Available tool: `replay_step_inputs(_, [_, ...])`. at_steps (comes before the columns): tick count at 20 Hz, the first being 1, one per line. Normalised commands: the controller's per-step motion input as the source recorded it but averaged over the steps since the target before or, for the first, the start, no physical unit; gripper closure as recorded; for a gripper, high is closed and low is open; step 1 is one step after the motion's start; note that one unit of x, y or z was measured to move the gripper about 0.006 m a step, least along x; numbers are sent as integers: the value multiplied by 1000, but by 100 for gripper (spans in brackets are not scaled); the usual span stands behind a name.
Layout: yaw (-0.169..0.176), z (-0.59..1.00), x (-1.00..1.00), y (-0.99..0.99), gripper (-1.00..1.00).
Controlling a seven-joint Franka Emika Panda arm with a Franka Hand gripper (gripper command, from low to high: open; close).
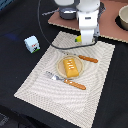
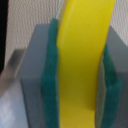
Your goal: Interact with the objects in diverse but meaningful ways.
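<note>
Hovering at far edge of beige woven placemat [image 1: 65, 75]: white arm's gripper [image 1: 86, 40], small yellow piece at its tip. Yellow-orange rectangular slab [image 1: 70, 67] on tan round plate [image 1: 61, 65] mid-mat, orange-handled fork [image 1: 66, 81] and knife [image 1: 87, 58] flanking. Pale blue carton [image 1: 32, 44] on black cloth, exterior view's left. Wrist view: green-padded fingers [image 2: 49, 75] pinching yellow banana [image 2: 80, 60].

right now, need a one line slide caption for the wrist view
Close-up of a yellow banana clamped between the gripper's green pads.
</note>
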Motion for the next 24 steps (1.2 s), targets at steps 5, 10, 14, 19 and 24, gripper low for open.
replay_step_inputs(5, [-20, 405, -857, -103, 100])
replay_step_inputs(10, [-26, 145, -847, -171, 100])
replay_step_inputs(14, [-29, 17, -851, -179, 100])
replay_step_inputs(19, [-20, -53, -823, -202, 100])
replay_step_inputs(24, [-15, -202, -865, -94, 100])
